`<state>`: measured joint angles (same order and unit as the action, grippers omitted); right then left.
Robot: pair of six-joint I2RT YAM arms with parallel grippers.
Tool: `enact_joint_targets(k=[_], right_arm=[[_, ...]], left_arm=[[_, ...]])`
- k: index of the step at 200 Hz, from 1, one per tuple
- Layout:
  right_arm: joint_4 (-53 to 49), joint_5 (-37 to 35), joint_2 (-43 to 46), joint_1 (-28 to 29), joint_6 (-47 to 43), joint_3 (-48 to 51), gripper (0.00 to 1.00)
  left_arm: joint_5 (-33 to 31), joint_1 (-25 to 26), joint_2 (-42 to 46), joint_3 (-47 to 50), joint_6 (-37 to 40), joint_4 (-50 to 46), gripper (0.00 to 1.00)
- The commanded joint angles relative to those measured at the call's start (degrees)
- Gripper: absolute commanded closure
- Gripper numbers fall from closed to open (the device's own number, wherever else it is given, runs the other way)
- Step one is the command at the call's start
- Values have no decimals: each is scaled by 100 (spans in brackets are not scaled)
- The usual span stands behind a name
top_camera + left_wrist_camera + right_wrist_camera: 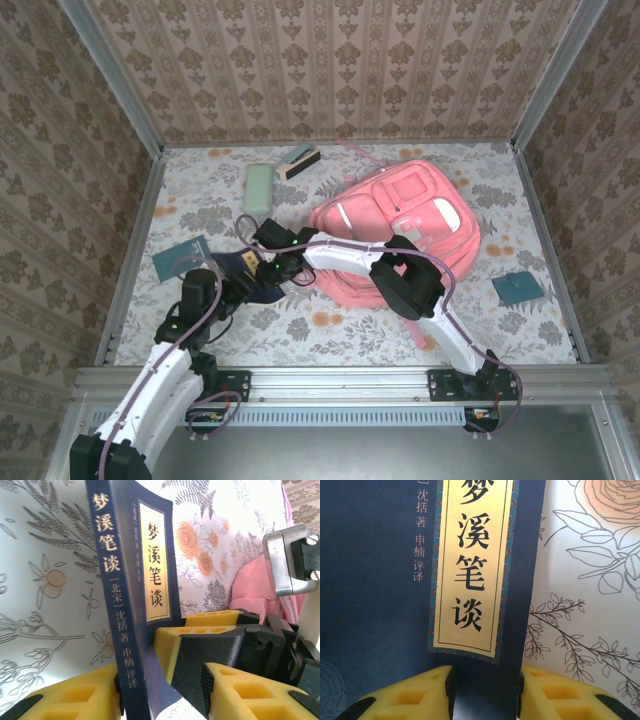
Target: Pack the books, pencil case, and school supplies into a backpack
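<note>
Book (380, 580) is at the right gripper (485, 675), its yellow fingers (410, 697) still part open at the near end. Left gripper (160, 680) is spread a little wider. One chunky finger sits right against the spine side and the other stands off from the cover, with a right-arm finger (200, 625) poking in between, so it isn't squeezing anything as far as I can see. The fingers are blocky, with square pockets moulded in and black backing.

Cover is smooth dark navy on a slim rectangular paperback. It has a long gold label (470, 565) with black characters and a teal patterned border. Long axis and label both run straight away from the wrist cameras, along the fingers. From the left wrist the spine faces the lens.

From above it's over the floral table (330, 340), just left of the pink fabric backpack (400, 215). The rounded mint pencil case (259, 188) lies farther back.
</note>
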<state>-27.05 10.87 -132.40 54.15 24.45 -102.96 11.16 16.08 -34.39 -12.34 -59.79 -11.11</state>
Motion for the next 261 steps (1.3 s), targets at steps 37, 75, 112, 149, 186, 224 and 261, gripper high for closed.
enact_joint_targets(k=[37, 75, 112, 149, 186, 224, 261], right_arm=[[-2, 504, 191, 175, 110, 225, 62], [-173, 91, 731, 49, -42, 305, 56], [-703, -1317, 1606, -218, -527, 702, 52], [-983, -2428, 2168, -653, -865, 1375, 49], [-1039, -2643, 2236, -1010, -938, 1739, 48], [-1250, -2909, 1818, -1017, -1047, 1672, 44], [-1316, -3389, 1673, -1047, -1168, 1681, 57]], left_arm=[[221, -4, -781, -221, 177, 13, 70], [34, 1, -642, -464, 348, -394, 92], [35, -6, -516, -619, 468, -565, 99], [106, 1, -533, -694, 468, -484, 100], [158, 1, -630, -811, 517, -449, 100], [229, 4, -727, -927, 555, -423, 100], [288, 17, -714, -1025, 550, -423, 100]])
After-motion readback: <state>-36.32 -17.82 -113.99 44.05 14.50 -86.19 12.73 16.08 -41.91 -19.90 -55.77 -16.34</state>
